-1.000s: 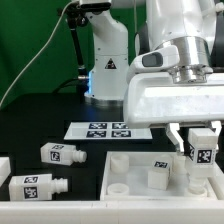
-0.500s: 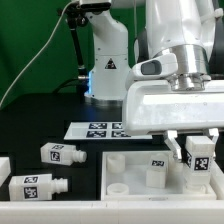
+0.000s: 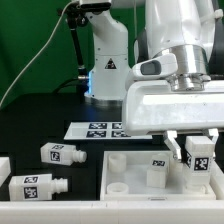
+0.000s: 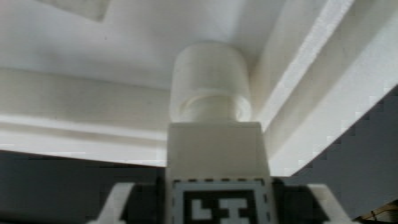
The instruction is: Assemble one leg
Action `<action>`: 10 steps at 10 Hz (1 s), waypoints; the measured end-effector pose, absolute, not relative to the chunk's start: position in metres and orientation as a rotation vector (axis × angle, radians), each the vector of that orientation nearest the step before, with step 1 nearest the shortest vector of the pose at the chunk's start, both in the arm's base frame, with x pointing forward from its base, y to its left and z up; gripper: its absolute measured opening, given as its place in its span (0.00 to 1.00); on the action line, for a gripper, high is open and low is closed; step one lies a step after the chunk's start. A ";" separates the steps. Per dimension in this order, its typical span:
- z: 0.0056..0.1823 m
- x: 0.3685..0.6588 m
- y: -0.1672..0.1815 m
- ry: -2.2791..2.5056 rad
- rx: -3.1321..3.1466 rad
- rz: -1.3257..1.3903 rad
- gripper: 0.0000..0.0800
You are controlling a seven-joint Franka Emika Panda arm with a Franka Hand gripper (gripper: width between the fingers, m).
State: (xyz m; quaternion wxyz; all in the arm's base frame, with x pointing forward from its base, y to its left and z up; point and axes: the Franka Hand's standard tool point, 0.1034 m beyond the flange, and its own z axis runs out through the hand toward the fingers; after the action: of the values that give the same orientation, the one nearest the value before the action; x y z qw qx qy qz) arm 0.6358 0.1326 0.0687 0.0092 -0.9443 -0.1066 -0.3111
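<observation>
The leg point(image 3: 201, 154) stands upright over the panel's point(image 3: 128, 178) corner on the exterior view's right. The pincer point(image 3: 199, 150) pinches it by its sides.

Exterior view: your main risk is the stub meeting its hole off-axis. If you then press or twist, it may jam, or the panel may skid on the desk point(image 3: 40, 135). A second tagged piece point(image 3: 159, 170), likely another leg, lies on its side in the panel near the held one, so room is tight there. The other loose legs point(image 3: 60, 153) and marker board point(image 3: 100, 128) lie well apart from the panel.

Wrist view: the leg point(image 4: 217, 150) points its stub into the panel's point(image 4: 80, 110) inner corner, with rim walls close beside it. Whether the stub is seated cannot be told, so any tilt could catch a wall.
</observation>
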 end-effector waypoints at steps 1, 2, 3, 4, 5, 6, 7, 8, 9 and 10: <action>0.067 0.635 0.133 -0.334 -2.954 -0.957 0.35; 0.067 0.635 0.133 -0.334 -2.954 -0.956 0.61; 0.068 0.635 0.132 -0.333 -2.954 -0.956 0.75; 0.070 0.636 0.132 -0.333 -2.953 -0.961 0.80; 0.075 0.637 0.133 -0.332 -2.951 -0.963 0.80; 0.088 0.638 0.133 -0.329 -2.946 -0.968 0.81; 0.104 0.636 0.135 -0.328 -2.945 -0.952 0.81; 0.123 0.634 0.139 -0.310 -2.954 -0.880 0.81; 0.123 0.635 0.138 -0.309 -2.950 -0.901 0.81; 0.112 0.631 0.140 -0.315 -2.978 -0.788 0.81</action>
State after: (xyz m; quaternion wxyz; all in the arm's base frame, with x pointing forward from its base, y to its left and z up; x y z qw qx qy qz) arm 0.6313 0.1401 0.1117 0.0227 -0.9615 -0.1016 -0.2543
